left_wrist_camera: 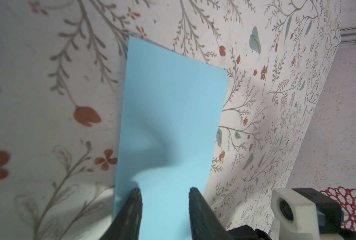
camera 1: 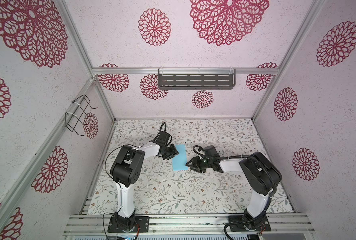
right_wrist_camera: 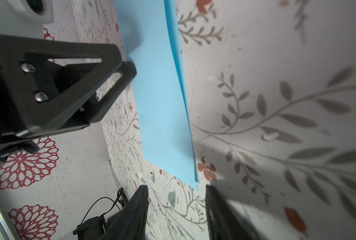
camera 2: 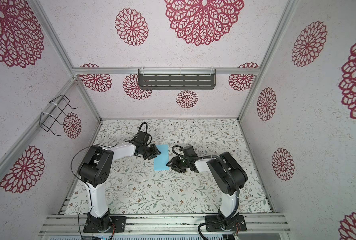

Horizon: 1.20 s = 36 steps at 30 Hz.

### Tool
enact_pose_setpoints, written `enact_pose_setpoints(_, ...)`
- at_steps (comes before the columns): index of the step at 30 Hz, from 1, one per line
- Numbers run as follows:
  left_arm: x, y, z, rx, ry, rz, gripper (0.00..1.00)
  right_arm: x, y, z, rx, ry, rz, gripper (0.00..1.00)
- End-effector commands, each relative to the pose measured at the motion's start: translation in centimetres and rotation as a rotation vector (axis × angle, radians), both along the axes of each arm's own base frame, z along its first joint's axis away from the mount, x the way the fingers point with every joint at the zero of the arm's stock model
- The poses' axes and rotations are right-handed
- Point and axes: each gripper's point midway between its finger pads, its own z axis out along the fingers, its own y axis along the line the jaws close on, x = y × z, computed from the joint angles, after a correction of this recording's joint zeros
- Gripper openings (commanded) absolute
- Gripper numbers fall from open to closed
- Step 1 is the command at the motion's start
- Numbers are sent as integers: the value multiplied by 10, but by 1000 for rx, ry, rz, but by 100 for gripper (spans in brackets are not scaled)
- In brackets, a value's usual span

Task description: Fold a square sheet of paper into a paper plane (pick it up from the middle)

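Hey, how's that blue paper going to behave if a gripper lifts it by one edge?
Probably floppy: the blue paper looks thin and lies flat on the table mat. Likely very light, so a push may just slide it. The right wrist view shows two layers parting along one edge, so it might spring open.

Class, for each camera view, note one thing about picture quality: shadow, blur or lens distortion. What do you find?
Left wrist view: a soft grey shadow crosses the blue paper; the near tablecloth blurs. Right wrist view: the close leaf print is out of focus. Both top views: even light, walls splay outward.
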Motion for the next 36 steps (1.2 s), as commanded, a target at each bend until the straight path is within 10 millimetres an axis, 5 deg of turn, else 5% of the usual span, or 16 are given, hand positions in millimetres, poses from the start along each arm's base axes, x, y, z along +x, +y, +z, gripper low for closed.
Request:
enact_pose_setpoints(1,-3,-3,-6,-20,26,-5,41,0,6,3,14,15,14,47)
enact_pose_setpoints(9,7,-17,27,-100,-53,-48,44,0,4,-1,11,26,-5,45)
enact_pose_setpoints(14,8,1,44,-79,-93,-23,44,1,1,0,10,20,-13,43)
enact_pose_setpoints(36,-34,8,18,-109,8,13,43,3,12,9,100,32,-8,37)
